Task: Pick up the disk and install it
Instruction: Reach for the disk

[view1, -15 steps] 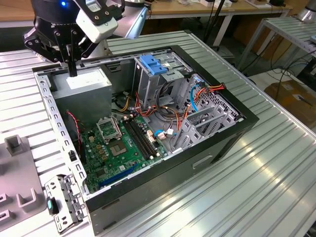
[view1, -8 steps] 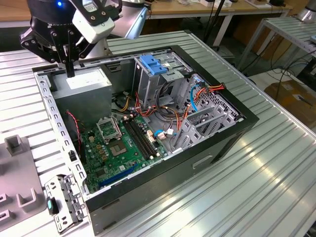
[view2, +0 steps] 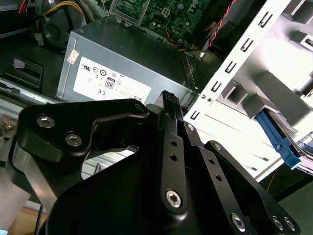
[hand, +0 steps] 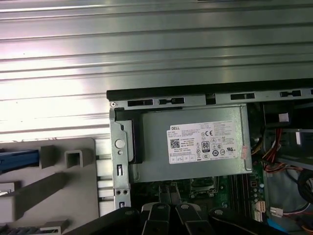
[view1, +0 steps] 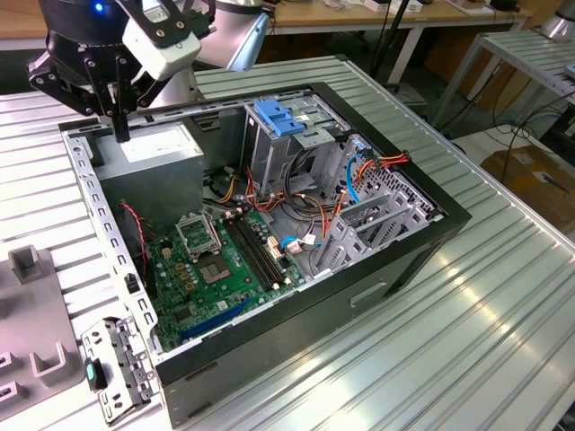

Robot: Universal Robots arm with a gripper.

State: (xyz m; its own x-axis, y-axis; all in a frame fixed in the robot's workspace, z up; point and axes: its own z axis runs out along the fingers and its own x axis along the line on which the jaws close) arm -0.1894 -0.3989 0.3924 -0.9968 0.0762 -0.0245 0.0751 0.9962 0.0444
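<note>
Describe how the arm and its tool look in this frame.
The tool is matte black: a rounded body with a small blue light, and flat jointed link bars studded with silver screws, seen in the second wrist view. A white boxy block with dark screw heads is mounted beside it. The arm behind is pale grey and tubular.

Table [view1: 503,296] ribbed shiny metal; power supply [hand: 193,147] dull grey (paper sticker); gripper [view1: 121,135] matt black.
</note>
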